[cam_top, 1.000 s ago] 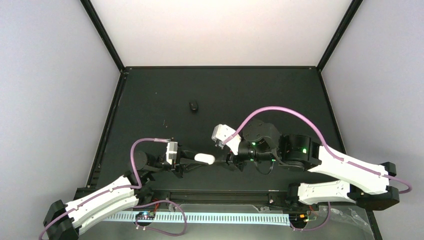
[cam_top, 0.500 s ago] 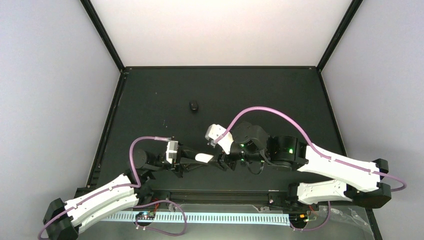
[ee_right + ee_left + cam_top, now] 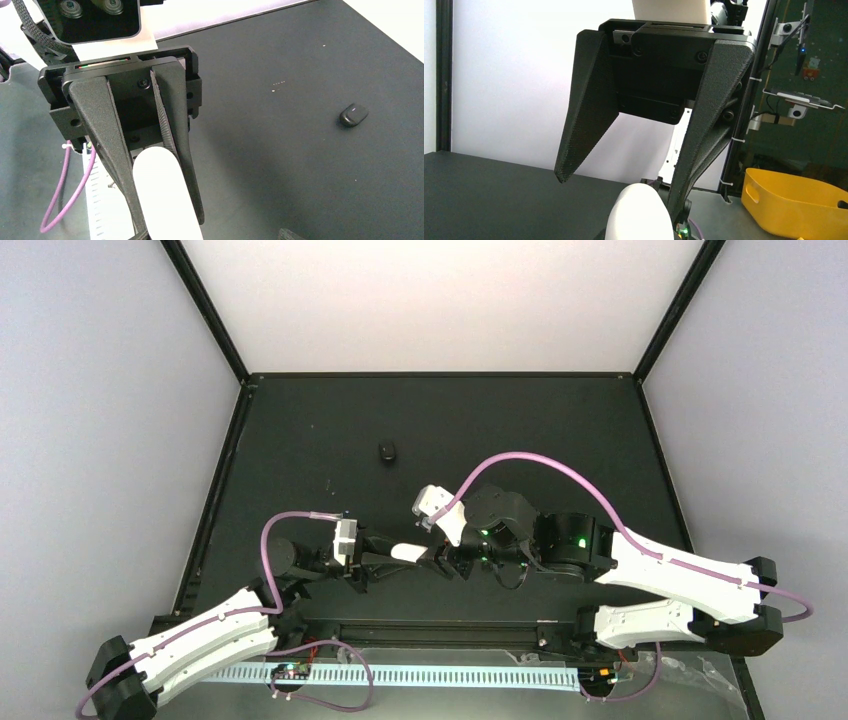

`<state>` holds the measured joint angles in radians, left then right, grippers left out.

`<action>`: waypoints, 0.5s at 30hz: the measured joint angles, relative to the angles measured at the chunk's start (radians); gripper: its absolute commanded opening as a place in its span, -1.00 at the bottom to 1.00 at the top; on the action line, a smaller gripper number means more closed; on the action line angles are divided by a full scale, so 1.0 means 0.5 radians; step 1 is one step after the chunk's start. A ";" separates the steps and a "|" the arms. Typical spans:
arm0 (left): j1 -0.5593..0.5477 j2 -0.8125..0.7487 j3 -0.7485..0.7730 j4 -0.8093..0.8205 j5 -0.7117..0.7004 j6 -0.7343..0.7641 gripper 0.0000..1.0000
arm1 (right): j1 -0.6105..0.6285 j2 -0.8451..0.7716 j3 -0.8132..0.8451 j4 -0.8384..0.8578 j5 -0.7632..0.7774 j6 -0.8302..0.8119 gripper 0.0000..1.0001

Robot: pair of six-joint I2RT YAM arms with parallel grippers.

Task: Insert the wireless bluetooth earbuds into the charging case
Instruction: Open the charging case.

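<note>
While the left gripper (image 3: 385,560) pinches the white charging case (image 3: 405,553) by one end, the right gripper (image 3: 440,562) faces it with jaws spread, seemingly straddling the free end; a small black pebble-like thing (image 3: 387,451) lies well apart on the table (image 3: 300,440).

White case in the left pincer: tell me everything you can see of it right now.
The white case is a smooth, rounded oval, plastic by its look, with no seam or opening showing. The left pincer clamps it between two black fingers, off the table, its free end pointing toward the right arm. The right pincer stands open around that end; whether it touches the case cannot be told.
</note>
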<state>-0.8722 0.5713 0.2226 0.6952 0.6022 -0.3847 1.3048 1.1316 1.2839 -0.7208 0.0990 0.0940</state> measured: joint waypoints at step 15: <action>-0.018 -0.019 0.000 -0.044 -0.027 -0.001 -0.97 | -0.012 -0.037 -0.002 0.025 0.108 0.040 0.30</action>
<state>-0.8814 0.5617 0.2226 0.6731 0.5884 -0.3851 1.2987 1.1133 1.2831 -0.7082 0.1532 0.1139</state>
